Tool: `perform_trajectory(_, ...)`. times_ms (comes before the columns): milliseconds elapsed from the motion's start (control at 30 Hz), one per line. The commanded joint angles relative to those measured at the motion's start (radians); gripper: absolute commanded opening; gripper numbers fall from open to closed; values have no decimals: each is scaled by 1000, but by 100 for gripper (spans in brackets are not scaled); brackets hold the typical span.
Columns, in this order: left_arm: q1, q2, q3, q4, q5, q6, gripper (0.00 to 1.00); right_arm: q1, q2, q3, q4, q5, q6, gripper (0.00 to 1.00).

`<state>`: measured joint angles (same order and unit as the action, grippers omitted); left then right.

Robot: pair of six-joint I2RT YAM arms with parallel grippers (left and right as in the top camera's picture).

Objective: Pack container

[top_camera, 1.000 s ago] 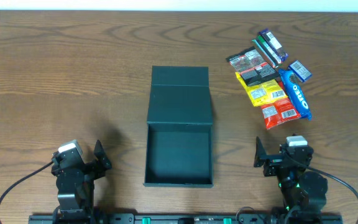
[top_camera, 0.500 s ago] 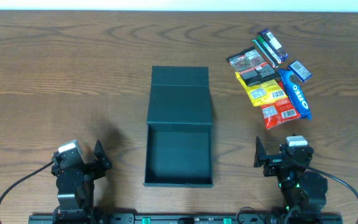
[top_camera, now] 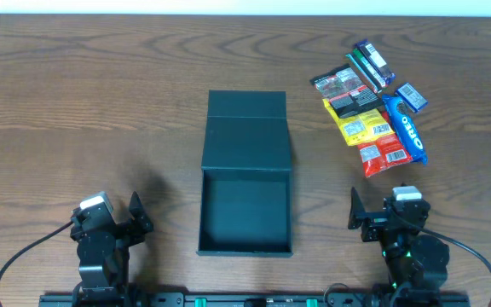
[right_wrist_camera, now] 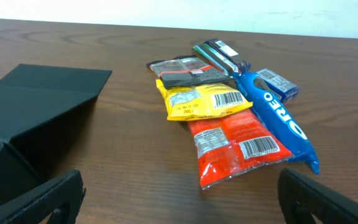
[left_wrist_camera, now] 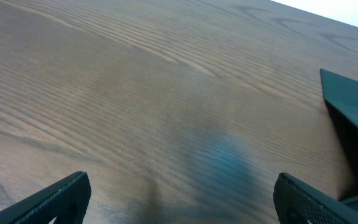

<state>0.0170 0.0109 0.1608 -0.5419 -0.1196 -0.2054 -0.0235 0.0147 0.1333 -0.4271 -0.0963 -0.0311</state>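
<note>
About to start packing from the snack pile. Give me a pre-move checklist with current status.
1. Is the container open, with its lid folded flat behind it: ok.
2. Is the container's inside empty, with room for packets: ok.
3. Is the right gripper open and holding nothing: ok.
4. Is the left gripper open and holding nothing: ok.
5. Are the packets separated for a single pick: not ok. The yellow packet overlaps the red packet, and the Oreo pack lies against it.
6. Is the red packet the nearest to the right gripper: ok.

Overhead straight down, wrist cameras low, forward-facing, all showing container (top_camera: 246, 145)
</note>
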Motion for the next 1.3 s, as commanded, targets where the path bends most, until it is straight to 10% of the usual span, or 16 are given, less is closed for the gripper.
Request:
perform_trajectory(0, 4, -7, -15, 0, -14, 15, 95, -10, -9, -10, 0, 10, -11, 99)
perform_trajectory(467, 4, -7, -15, 16, -7, -3, 95, -2, -9, -10, 0, 10, -11, 99)
perform_trajectory(733, 4, -7, -15, 12, 396, -379, 95, 3, -9, -10, 0, 10, -11, 99)
perform_trajectory(1033, 2, -7, -15, 87, 783, -271, 95, 3, -9, -10, 0, 10, -11, 99)
perform_trajectory(1267, 1, 15, -13, 292, 819, -243, 96, 3, -9, -10, 0, 10, -11, 99)
